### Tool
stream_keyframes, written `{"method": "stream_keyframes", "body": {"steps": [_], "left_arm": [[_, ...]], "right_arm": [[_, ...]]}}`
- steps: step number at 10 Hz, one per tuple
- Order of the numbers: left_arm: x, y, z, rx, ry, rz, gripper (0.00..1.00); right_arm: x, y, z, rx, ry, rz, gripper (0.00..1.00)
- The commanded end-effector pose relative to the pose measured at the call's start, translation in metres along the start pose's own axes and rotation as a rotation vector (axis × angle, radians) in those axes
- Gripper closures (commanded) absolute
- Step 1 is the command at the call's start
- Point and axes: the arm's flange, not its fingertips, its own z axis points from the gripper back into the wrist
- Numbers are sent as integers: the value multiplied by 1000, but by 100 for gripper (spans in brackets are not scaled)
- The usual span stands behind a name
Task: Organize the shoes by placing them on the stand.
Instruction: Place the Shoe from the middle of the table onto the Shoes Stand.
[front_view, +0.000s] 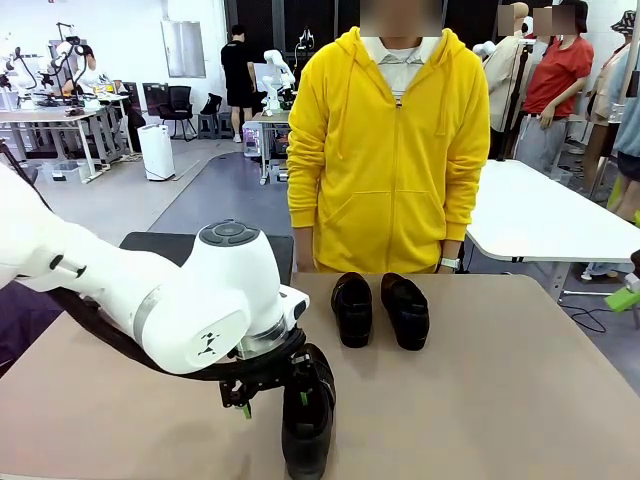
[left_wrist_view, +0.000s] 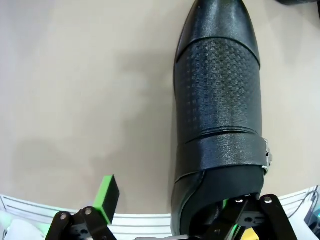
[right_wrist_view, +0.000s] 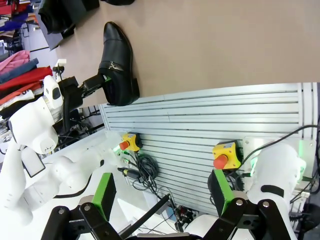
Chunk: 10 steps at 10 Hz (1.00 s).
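I have the left tool (front_view: 275, 400) down over the near shoe (front_view: 305, 425). The shoe lies at the near edge of the surface (front_view: 520, 400) with its toe pointing to the far side. The tool's jaws stand wide. In the left wrist view one green pad (left_wrist_view: 107, 196) hangs over bare surface just beside the shoe and apart from it. The other finger sits at the heel opening, so the shoe's side wall lies between them. I judge that a sensible way to lift a slip-on, by its collar; nothing is gripped yet.

The right tool (right_wrist_view: 162, 197) is wide and empty, back off the surface and out of the way. Two more shoes (front_view: 378, 310) sit side by side at the far middle, in front of the person (front_view: 390, 150). I take the flat black piece at the far left for the stand (front_view: 150, 248), though my arm partly hides it.

The near shoe is glossy black leather with a smooth rounded toe. A dotted embossed panel runs across the top, and a plain strap carries a small metal buckle (left_wrist_view: 267, 160). I expect that leather to be slick.
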Motion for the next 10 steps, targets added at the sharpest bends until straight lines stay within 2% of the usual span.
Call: {"method": "stream_keyframes", "body": {"steps": [1, 7, 10], "left_arm": [[2, -10, 1, 17, -22, 9, 100], [-1, -8, 9, 14, -24, -14, 100], [-6, -10, 34, -22, -32, -45, 100]], "right_arm": [[0, 3, 2, 12, 4, -3, 0], [0, 3, 2, 12, 4, -3, 0], [0, 3, 2, 12, 4, -3, 0]]}}
